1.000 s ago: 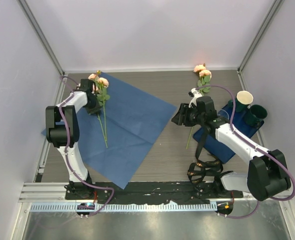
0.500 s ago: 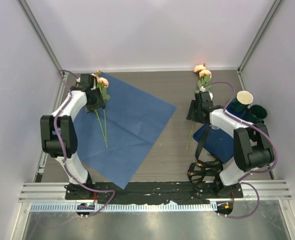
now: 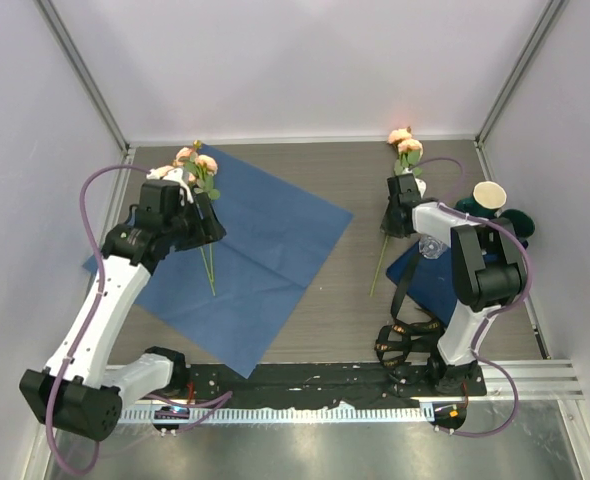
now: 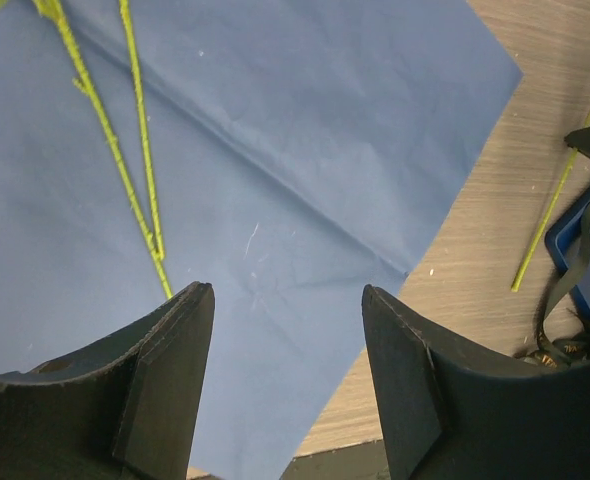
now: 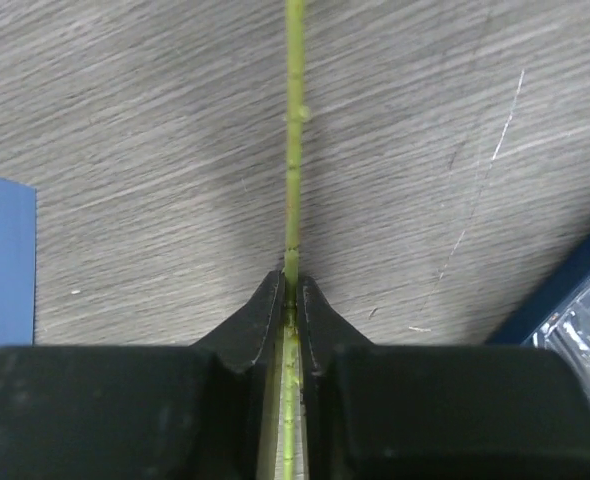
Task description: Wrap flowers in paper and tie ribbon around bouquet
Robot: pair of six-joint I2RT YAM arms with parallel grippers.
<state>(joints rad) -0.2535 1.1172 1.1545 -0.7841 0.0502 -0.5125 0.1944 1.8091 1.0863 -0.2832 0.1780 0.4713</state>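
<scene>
Nearest the arms' bases, behind the right gripper [image 5: 291,292], the ribbon [image 3: 405,338] lies in a loose black heap beside a dark mat [image 3: 435,295], and nothing is touching it. The right gripper stood spread above the table a second ago. It has now come down and pressed its fingers together on a thin green stem [image 5: 293,120]. The stem runs straight ahead from between the fingertips over bare wood, and the pink blooms [image 3: 405,145] at its far end lie beyond the hand, near the back wall. A cup [image 3: 487,196] stands off to that hand's right. On the other side, the left gripper [image 4: 285,300] has let go: its jaws, pinched a second ago, now stand spread above the paper [image 4: 305,150] with nothing between them. Ahead of its left finger, two flowers [image 3: 208,262] lie side by side on the blue sheet, cut ends toward the hand and heads at the sheet's far corner. By the look of it, one lot of flowers has been delivered to the paper and the right arm is starting to fetch the rest. Wrapping and tying are not yet begun.
</scene>
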